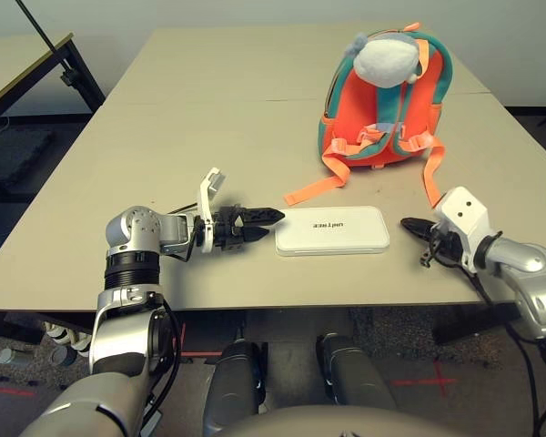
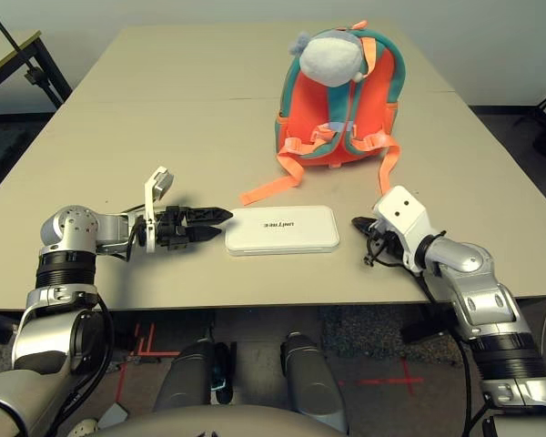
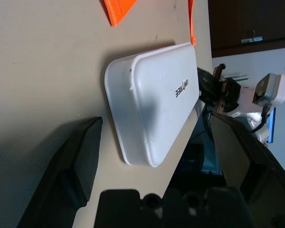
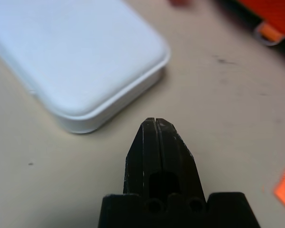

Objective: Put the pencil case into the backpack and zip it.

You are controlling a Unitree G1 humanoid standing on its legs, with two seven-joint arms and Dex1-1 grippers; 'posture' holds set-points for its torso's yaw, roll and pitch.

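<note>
The white pencil case (image 1: 332, 229) lies flat near the table's front edge, its lettering facing away from me. My left gripper (image 1: 273, 224) is open, level with the case's left end; its fingertips (image 3: 80, 156) stop just short of that end without touching it. My right gripper (image 1: 408, 223) is shut on nothing, and its tip (image 4: 154, 128) points at the case's right end across a small gap. The orange and teal backpack (image 1: 382, 109) lies farther back on the table, with a grey-white plush toy (image 1: 387, 56) at its top.
An orange strap (image 1: 314, 187) trails from the backpack toward the case's far left corner, and another (image 1: 432, 177) runs down on the right. The table's front edge (image 1: 282, 296) is close in front of the case. A second table (image 1: 23, 64) stands at the far left.
</note>
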